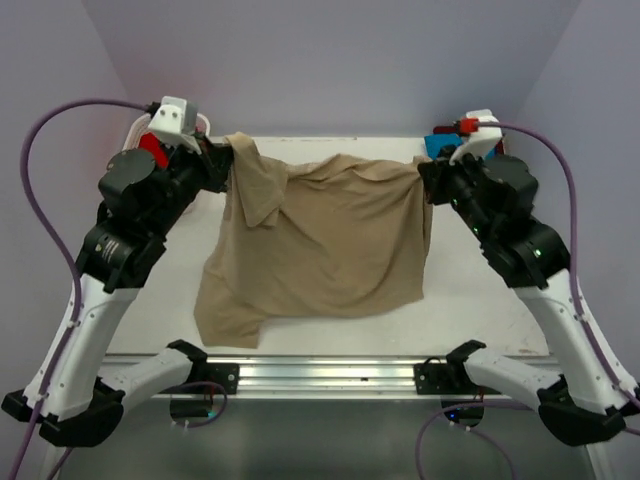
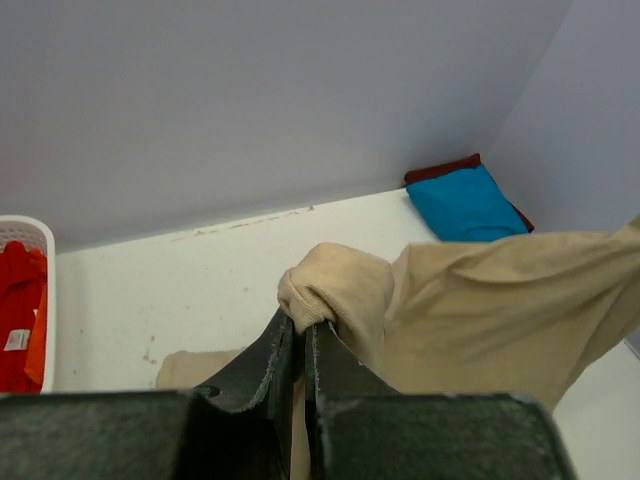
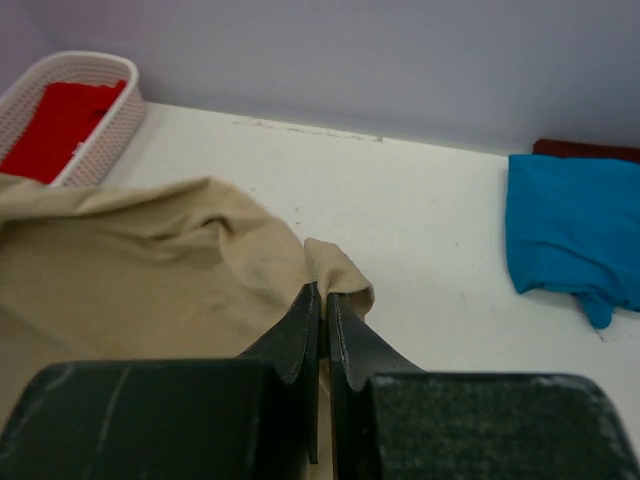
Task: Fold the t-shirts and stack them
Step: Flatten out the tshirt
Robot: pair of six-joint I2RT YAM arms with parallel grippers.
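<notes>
This looks like a robot lab, a small test booth. A left arm [image 1: 120, 250] and a right arm [image 1: 510, 230], both robot arms, are bolted to a metal rail [image 1: 330, 373] at the near edge of a white worktop [image 1: 480, 300]. Purple cables [image 1: 100, 102] loop out from them. Past the fingers [image 2: 250, 370], plain pale walls [image 2: 250, 100] stand close on the far side and on both sides. The worktop under the fingers is flat and white.

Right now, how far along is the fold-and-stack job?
Done: the blue shirt lies folded atop the maroon shirt in the far right corner. In hand: the left gripper and right gripper are shut on the tan shirt, holding it spread between them. Remaining: folding and stacking it, plus the red shirt in the basket.
</notes>
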